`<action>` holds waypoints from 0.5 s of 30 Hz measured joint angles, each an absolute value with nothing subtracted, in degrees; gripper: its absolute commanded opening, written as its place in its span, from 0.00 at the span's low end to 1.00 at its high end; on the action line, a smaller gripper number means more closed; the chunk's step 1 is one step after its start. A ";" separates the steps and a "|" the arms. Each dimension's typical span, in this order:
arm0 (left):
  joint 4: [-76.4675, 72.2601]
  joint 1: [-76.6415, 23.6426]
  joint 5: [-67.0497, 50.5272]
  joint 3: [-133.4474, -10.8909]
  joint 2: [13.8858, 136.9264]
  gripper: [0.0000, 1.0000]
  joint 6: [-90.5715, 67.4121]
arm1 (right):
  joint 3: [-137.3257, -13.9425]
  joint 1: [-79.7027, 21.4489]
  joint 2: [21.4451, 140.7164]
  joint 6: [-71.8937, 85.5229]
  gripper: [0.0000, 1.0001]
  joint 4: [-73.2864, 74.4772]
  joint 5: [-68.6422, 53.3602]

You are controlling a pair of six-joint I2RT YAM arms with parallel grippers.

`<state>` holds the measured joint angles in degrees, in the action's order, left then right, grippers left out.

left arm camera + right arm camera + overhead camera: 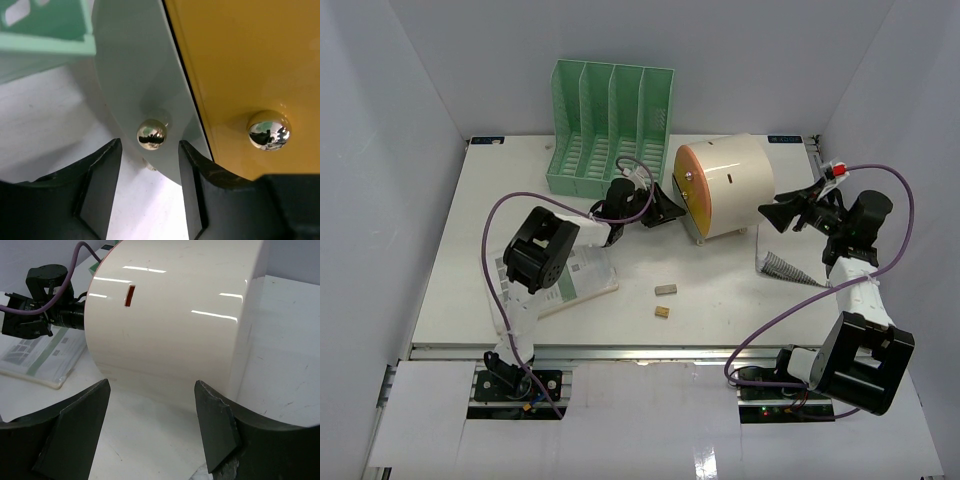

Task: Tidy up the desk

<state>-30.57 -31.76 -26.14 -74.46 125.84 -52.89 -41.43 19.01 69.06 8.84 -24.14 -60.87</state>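
Observation:
The desk [470,220] is a white tabletop with a metal rail [620,350] along its front. A cream cylindrical drawer box [725,185] lies on its side in the middle. My left gripper [672,208] is at the box's orange front. In the left wrist view my left gripper [150,145] is open, its jaws on either side of a gold knob [151,134] on a grey drawer panel, with gaps both sides. A second knob [268,130] sits on the yellow face. My right gripper [767,215] is open at the box's rear, facing the cream wall [175,315] and holding nothing.
A green slotted file rack [610,125] stands at the back, close to the left gripper. A booklet [570,275] lies under the left arm. Two small blocks [666,289] [662,312] lie near the front. A grey ridged piece [785,265] lies by the right arm.

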 measured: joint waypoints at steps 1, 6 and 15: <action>-30.87 -31.69 -26.00 -74.73 126.04 0.56 -53.32 | -41.43 19.07 69.06 8.83 0.75 -24.14 -60.99; -32.19 -31.34 -25.95 -75.35 126.82 0.49 -54.58 | -41.42 19.16 69.06 8.83 0.75 -24.20 -61.63; -34.94 -30.97 -28.05 -77.62 130.06 0.44 -56.87 | -41.34 19.47 69.06 8.90 0.75 -24.64 -61.88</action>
